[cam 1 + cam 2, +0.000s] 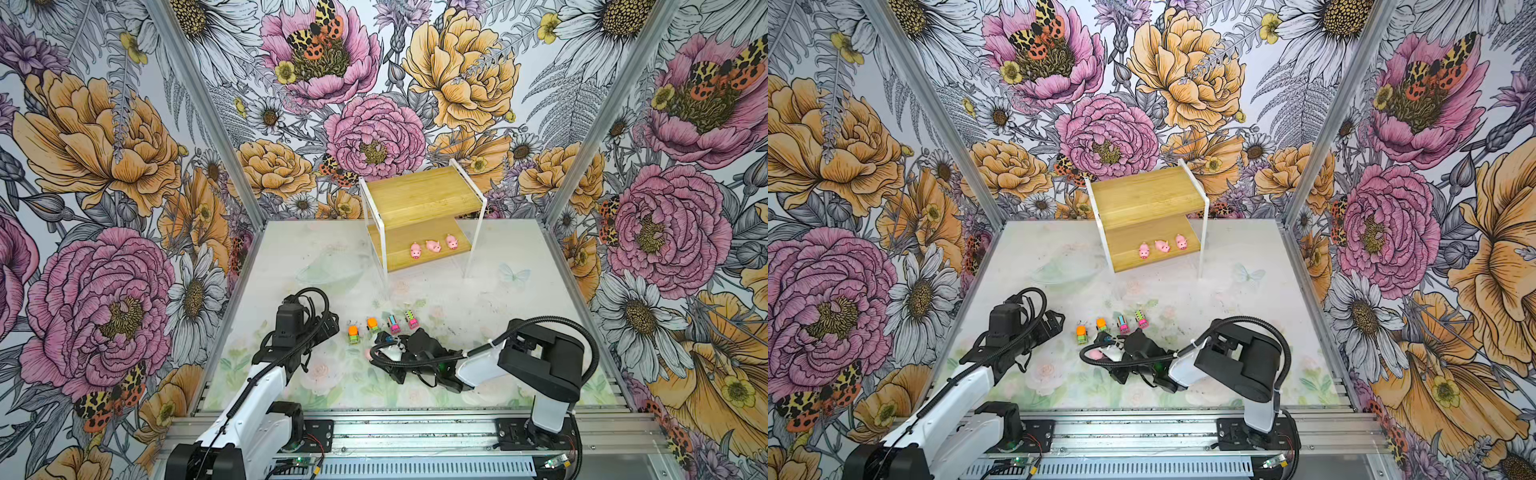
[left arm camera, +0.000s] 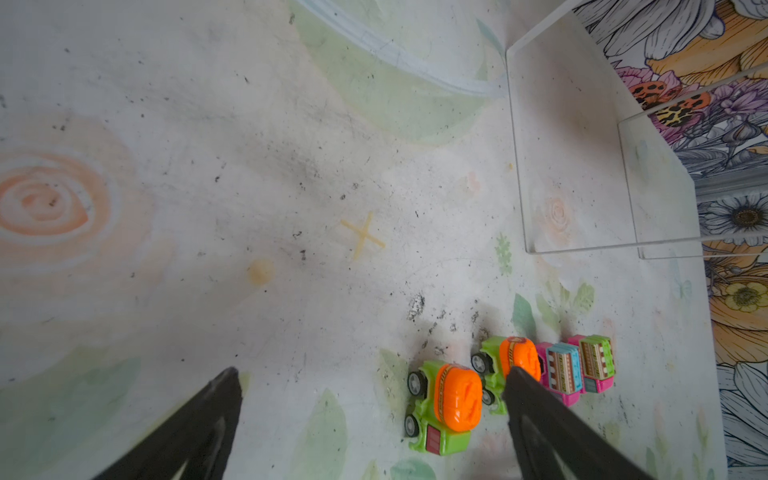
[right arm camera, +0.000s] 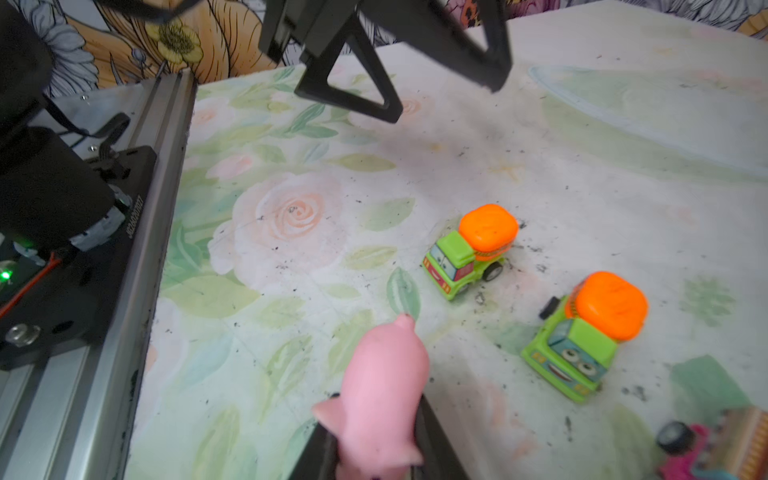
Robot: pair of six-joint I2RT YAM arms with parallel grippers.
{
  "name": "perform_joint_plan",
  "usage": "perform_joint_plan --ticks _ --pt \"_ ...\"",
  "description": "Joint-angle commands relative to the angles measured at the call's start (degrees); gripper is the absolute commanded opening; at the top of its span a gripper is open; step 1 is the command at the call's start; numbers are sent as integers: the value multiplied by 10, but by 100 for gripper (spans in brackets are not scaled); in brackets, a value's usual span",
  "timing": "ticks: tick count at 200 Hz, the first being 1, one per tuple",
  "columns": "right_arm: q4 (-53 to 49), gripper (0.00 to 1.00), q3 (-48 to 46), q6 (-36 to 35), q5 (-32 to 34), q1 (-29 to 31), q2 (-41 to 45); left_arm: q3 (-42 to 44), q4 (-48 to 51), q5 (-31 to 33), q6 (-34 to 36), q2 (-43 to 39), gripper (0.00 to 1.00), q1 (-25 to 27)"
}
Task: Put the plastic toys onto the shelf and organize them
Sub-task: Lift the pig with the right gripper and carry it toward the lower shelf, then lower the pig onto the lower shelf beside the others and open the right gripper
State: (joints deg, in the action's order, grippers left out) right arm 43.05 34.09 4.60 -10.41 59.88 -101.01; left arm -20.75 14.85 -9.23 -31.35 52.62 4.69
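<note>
The right jaws are squeezed shut on a pink pig [image 3: 382, 390]. The left jaws are wide open and hold nothing. They hang over the counter [image 1: 498, 299], just beside the trucks. Four trucks stand in a row on the counter: a green truck with an orange top [image 1: 353, 334], its twin [image 1: 372, 325], a pink truck with a blue top [image 1: 393, 324] and a pink truck with a green top [image 1: 411, 320]. Three more pigs [image 1: 433, 246] sit in a line on the low board of the shelf [image 1: 419, 195], well apart from the trucks.
</note>
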Motion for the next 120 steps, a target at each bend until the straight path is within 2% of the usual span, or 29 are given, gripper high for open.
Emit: perform_joint_plan --ticks 1,62,120 --pt "-10 27 -12 33 37 -25 66 -5 -42 -24 12 10 99 -6" --pt "-146 28 47 14 119 -94 170 -2 -50 -42 22 18 99 -5" --pt "-222 28 149 14 150 -142 162 2 -48 -45 20 9 99 -4"
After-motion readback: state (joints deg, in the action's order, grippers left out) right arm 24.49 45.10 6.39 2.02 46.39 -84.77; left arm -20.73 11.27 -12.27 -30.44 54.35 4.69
